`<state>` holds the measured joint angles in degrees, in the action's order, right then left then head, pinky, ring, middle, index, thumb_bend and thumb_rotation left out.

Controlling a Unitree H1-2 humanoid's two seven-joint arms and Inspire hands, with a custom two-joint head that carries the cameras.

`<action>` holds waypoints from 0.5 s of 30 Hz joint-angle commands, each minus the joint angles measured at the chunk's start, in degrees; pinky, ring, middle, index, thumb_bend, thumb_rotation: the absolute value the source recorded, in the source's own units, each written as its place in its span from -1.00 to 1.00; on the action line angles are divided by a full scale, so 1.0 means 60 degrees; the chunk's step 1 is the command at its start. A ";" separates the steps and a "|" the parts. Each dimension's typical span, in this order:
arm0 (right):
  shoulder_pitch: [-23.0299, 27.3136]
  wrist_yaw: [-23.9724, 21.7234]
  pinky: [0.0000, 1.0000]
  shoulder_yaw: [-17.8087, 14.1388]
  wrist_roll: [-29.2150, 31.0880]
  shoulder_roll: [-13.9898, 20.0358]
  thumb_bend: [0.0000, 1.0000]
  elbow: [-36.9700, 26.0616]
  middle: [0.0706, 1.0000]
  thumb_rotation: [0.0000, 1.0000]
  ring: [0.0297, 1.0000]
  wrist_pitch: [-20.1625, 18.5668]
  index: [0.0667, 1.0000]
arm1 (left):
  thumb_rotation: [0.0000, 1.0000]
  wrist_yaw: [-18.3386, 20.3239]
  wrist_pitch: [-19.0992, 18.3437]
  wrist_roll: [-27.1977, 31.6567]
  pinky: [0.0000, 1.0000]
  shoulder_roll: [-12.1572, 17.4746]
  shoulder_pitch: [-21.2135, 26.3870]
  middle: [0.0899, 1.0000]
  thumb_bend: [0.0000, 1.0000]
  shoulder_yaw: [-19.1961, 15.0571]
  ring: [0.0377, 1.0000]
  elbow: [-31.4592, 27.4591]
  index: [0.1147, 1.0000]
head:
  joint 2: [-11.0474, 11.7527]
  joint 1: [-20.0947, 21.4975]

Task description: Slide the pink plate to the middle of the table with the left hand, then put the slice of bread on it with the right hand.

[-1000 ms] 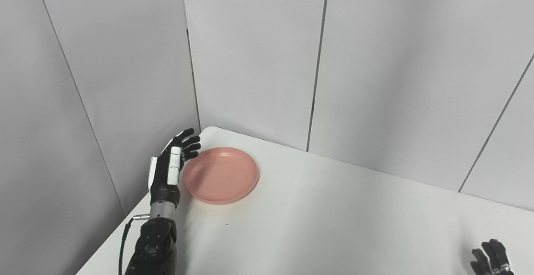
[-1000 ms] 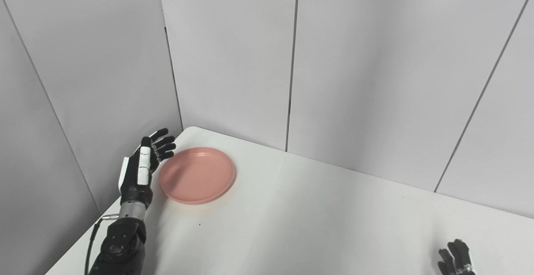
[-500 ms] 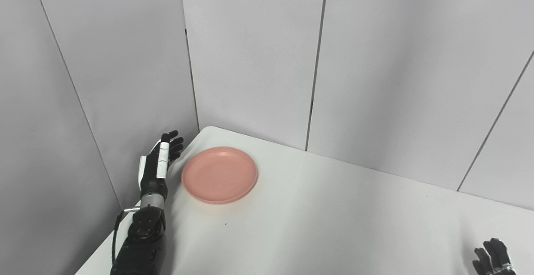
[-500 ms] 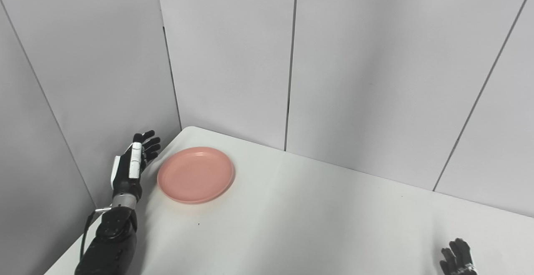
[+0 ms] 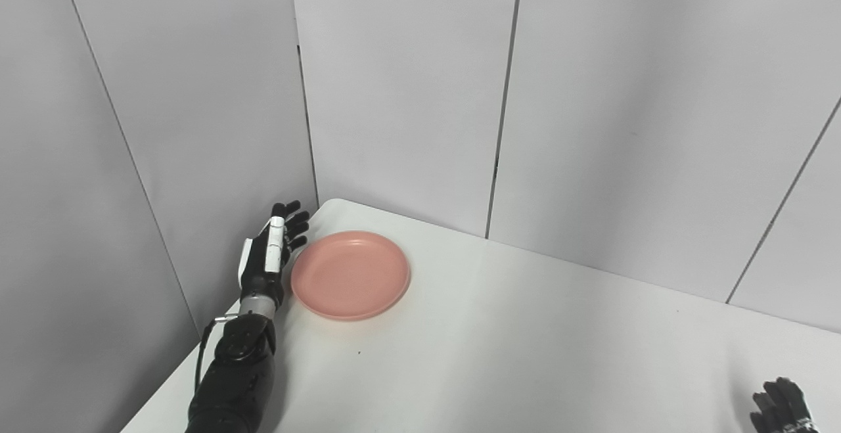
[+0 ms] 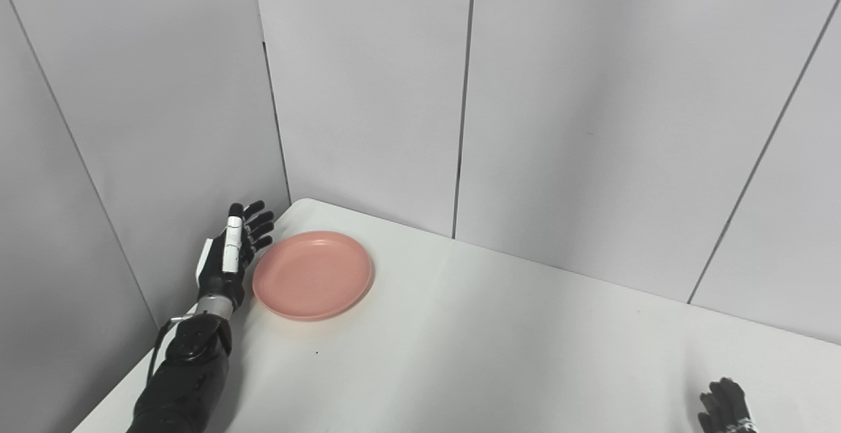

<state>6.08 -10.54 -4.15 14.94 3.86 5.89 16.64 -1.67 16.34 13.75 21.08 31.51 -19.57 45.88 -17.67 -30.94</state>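
Pink and round, the plate (image 5: 351,274) lay flat near the far left corner of the white table (image 5: 525,354), nothing on it. The left hand (image 5: 268,255) stood just beside its left rim, fingers spread and upright, grasping nothing; contact could not be told. Only the fingertips of the right hand (image 5: 782,407) showed at the bottom right edge, their state unclear.

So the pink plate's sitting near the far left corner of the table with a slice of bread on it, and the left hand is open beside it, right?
Not quite. In the left eye view the pink plate is empty; no bread is in view. It does sit near the table's far left corner, with the open left hand beside it.
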 commanded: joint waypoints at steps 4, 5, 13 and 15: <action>-0.0243 0.0154 0.91 0.0017 -0.0254 -0.0175 0.28 0.0122 0.90 0.54 0.88 0.0245 0.88 | 0.99 0.0279 -0.0092 0.0251 0.61 -0.0081 0.0378 0.59 0.80 0.0079 0.62 -0.0259 0.56 | -0.0043 -0.0015; -0.0238 0.0157 0.90 0.0011 -0.0228 -0.0178 0.26 0.0114 0.90 0.54 0.88 0.0231 0.89 | 0.99 0.0344 -0.0071 0.0231 0.61 -0.0093 0.0396 0.60 0.81 0.0138 0.63 -0.0211 0.57 | -0.0064 -0.0023; -0.0211 0.0060 0.97 -0.0017 0.0194 -0.0172 0.37 0.0140 0.89 0.47 0.90 -0.0001 0.85 | 1.00 0.0501 0.0056 0.0059 0.61 -0.0194 0.0481 0.60 0.81 0.0475 0.63 0.0234 0.54 | -0.0066 0.0009; -0.0252 0.0063 0.99 0.0005 0.0205 -0.0187 0.41 0.0099 0.88 0.46 0.90 0.0002 0.84 | 1.00 0.0487 -0.0058 0.0039 0.64 -0.0251 0.0381 0.62 0.80 0.0546 0.64 0.0092 0.55 | -0.0100 0.0047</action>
<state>6.06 -9.70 -4.43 15.34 3.78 5.79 16.62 0.92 15.56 14.47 19.27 32.71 -16.58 47.06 -18.19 -30.68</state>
